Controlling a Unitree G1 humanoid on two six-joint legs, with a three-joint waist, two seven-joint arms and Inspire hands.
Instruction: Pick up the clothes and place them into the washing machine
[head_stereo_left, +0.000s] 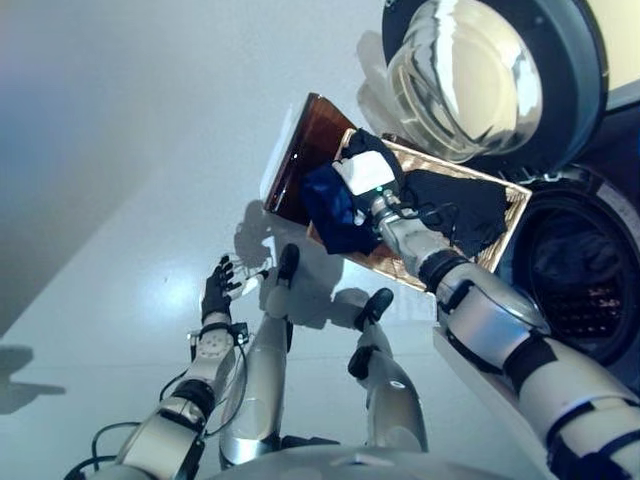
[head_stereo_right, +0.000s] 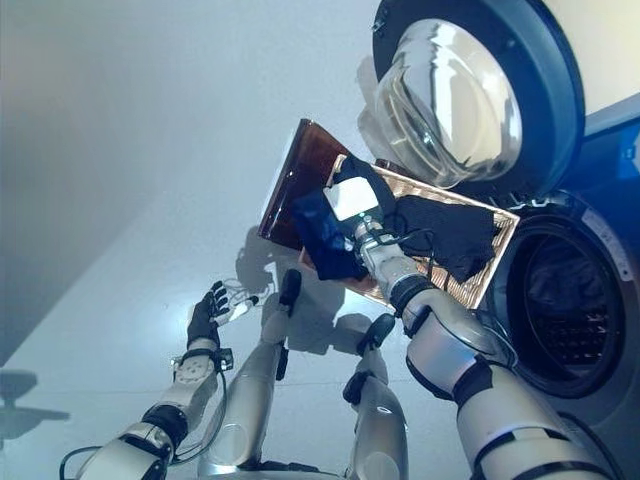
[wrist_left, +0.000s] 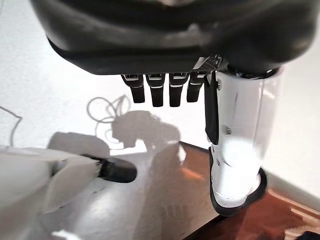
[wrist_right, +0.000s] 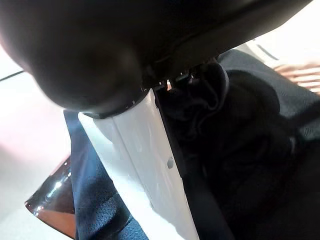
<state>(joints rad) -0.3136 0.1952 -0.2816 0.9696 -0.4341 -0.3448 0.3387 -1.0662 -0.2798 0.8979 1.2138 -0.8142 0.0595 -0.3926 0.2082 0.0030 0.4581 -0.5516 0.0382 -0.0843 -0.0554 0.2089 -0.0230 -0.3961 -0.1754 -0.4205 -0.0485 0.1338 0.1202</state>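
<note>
Over the basket's (head_stereo_left: 510, 215) left edge the right hand (head_stereo_left: 368, 172) reaches into dark clothes (head_stereo_left: 335, 205), no writing readable, while the left hand (head_stereo_left: 217, 290) hangs open over the floor (head_stereo_left: 120, 200).

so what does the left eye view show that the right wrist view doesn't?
The left eye view shows the washing machine's open door, its drum, the woven basket and the idle left hand low over the floor. Only the right wrist view shows the mesh weave of the blue garment up close. Both show the right hand reaching into the dark clothes; its fingers are hidden.
</note>
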